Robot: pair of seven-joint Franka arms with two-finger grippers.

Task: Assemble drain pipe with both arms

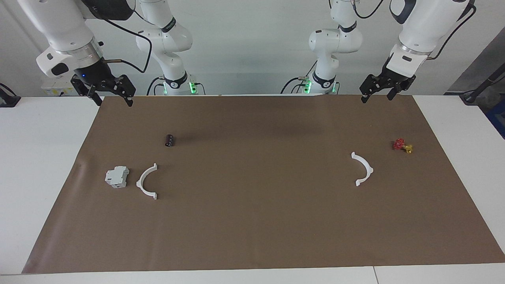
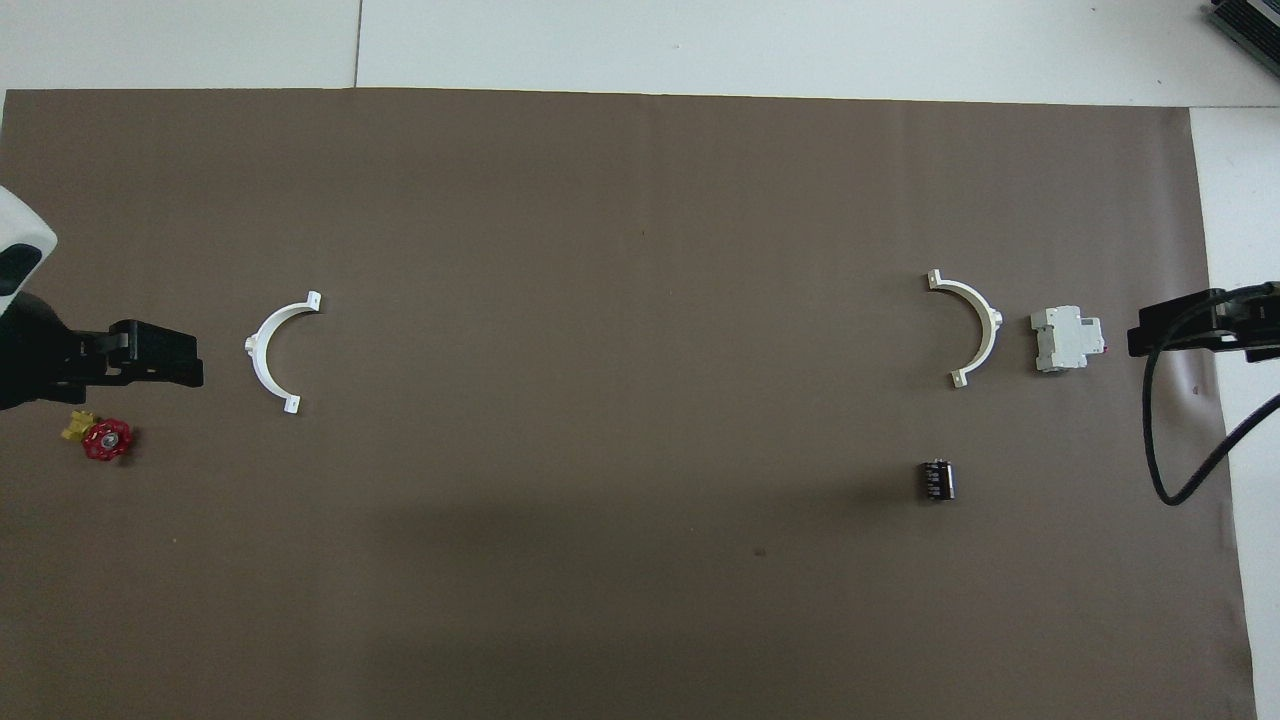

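Observation:
The drain pipe lies as two separate white half-rings on the brown mat. One half-ring lies toward the right arm's end, beside a grey-white block. The other half-ring lies toward the left arm's end. My right gripper hangs open and empty in the air over the mat's right end. My left gripper hangs open and empty over the mat's left end. Neither gripper touches anything.
A boxy grey-white block sits beside the right-end half-ring. A small black cylinder lies nearer to the robots than that half-ring. A small red and yellow valve lies near the left-end half-ring.

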